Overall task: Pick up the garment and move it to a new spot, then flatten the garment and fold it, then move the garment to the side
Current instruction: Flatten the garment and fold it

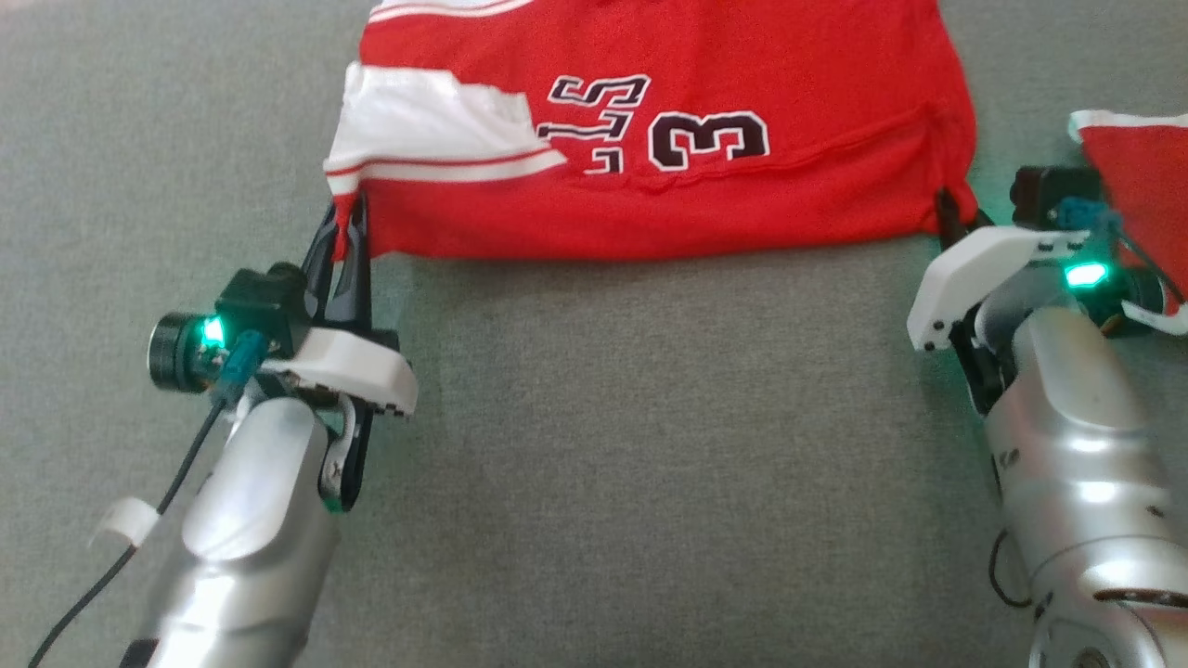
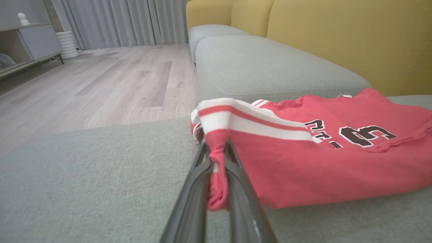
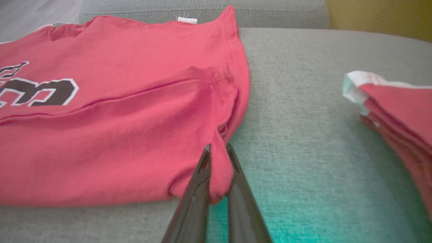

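Left gripper is clenching the white-striped near-left corner of the soft red garment; right gripper is clenching its plain near-right corner. Wrinkled and roughly rectangular, the garment is lying on the coarse grey sofa cushion, long axis running left to right.
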